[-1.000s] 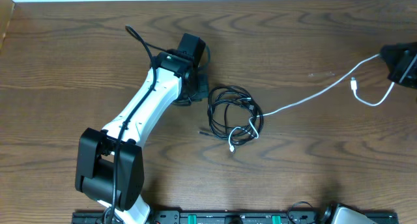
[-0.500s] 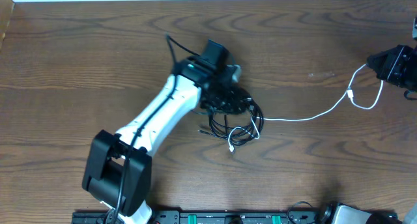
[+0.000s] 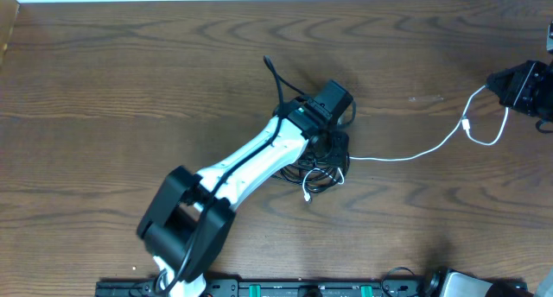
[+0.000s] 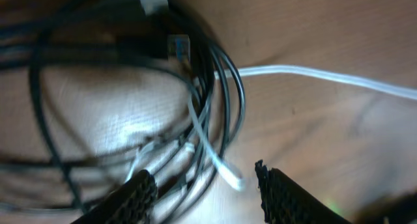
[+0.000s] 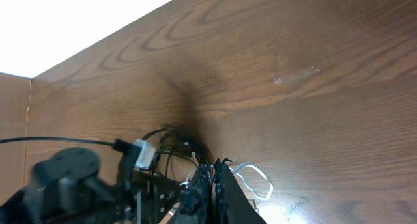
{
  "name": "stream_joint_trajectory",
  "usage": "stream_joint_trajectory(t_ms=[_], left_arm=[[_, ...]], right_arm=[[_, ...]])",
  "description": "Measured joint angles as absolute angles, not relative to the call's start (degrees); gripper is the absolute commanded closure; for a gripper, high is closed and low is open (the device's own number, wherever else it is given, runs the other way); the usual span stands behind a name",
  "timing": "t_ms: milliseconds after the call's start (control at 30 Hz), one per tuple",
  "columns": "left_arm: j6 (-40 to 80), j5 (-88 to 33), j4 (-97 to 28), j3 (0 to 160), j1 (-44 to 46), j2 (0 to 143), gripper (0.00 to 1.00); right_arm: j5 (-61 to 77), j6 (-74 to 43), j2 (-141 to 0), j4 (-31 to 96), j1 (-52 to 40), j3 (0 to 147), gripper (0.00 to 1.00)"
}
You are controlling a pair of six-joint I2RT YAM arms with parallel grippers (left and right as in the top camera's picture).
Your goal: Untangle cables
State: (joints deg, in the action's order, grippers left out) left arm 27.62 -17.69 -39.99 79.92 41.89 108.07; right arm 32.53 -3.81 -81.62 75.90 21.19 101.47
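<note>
Now, count of cords: two on the wooden table (image 3: 130, 72), one black and one white.
Coil: the black cord (image 4: 227, 97) lies in a loose bundle of overlapping loops near the middle of the table; the loops cross too often to count.
Run: the white cord (image 3: 406, 157) has one end among those loops, then crosses bare wood to the right, well clear of the coil, and rises to the table's right edge.
Count of plugs: two white connectors show from overhead, one (image 3: 308, 196) at the near edge of the coil, the other (image 3: 467, 123) on a short hanging loop near the right edge.
Count of arms: two, though only the left arm (image 3: 251, 159) shows at full length, reaching diagonally from the near edge to the coil and covering its upper part.
Left end: the left gripper (image 4: 207, 193) is low over the coil with its jaws spread wide; black strands and a white strand lie in and above the gap, and nothing is pinched.
Right end: the right gripper (image 5: 210, 182) has its fingers pressed together on the white cord, which comes out beside them in a small loop.
</note>
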Motion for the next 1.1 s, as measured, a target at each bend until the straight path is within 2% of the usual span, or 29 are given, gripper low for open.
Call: stream_joint_trajectory(t_ms=[100,133,200,267,300,700,1100], left_arm=[[29.02,-17.89,-35.55,79.85,41.82,111.53,0.48],[29.45,-18.13,-34.96,79.85,41.82,112.53,0.52],[29.95,-19.03,-34.02,79.85,41.85,114.48,0.67],[30.13,-19.59,-34.0,79.75,41.85,115.52,0.88],[30.2,-19.79,-34.02,79.68,41.85,115.68,0.92],[27.97,-19.18,-36.67,79.75,41.65,111.98,0.93],[26.52,-10.96,-36.18,84.2,40.93,83.59,0.92]], right_arm=[[32.51,-3.81,-81.62,76.01,21.19,101.47,0.99],[32.49,-3.79,-81.62,76.05,21.19,101.47,0.99],[32.36,-3.68,-81.62,76.16,21.19,101.47,0.99],[31.97,-3.6,-81.62,76.53,21.19,101.47,0.98],[31.73,-3.6,-81.62,76.69,21.19,101.47,0.98],[29.95,-3.29,-81.62,78.35,21.19,101.47,0.98],[29.06,-2.48,-81.6,78.48,21.19,100.25,0.98]])
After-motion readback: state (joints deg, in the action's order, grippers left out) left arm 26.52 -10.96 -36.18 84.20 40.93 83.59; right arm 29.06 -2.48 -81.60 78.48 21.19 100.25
